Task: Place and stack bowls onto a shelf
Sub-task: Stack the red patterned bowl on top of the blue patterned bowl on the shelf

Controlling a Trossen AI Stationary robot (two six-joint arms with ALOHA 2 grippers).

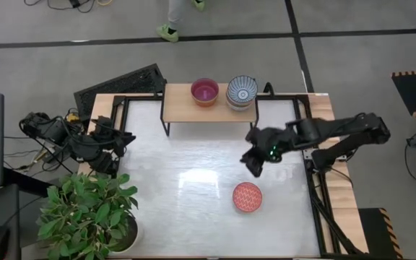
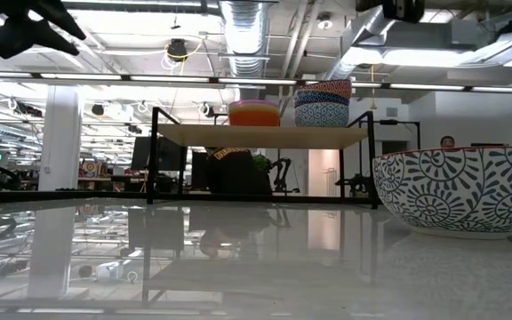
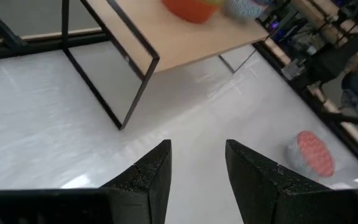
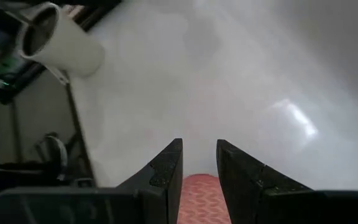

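The shelf (image 1: 186,110) stands at the table's far edge on thin black legs. On its wooden top sit a magenta bowl (image 1: 205,92) and a short stack of bowls topped by a blue-grey radial-lined one (image 1: 242,91). In the low view they show as the single bowl (image 2: 254,113) and the stack (image 2: 323,102). A red-patterned bowl (image 1: 248,196) rests upright on the table right of centre; it looms large in the low view (image 2: 456,191). My right gripper (image 1: 253,164) hovers open above the table, just beyond that bowl (image 4: 197,200). My left gripper (image 3: 197,152) waits open at the table's left edge.
A potted plant (image 1: 85,213) in a white pot (image 4: 61,43) fills the near left corner. Cables (image 1: 49,130) lie beside the left arm's base. A black mat (image 1: 121,83) lies beyond the far left corner. Bare white tabletop (image 1: 193,166) stretches between the shelf and the red-patterned bowl.
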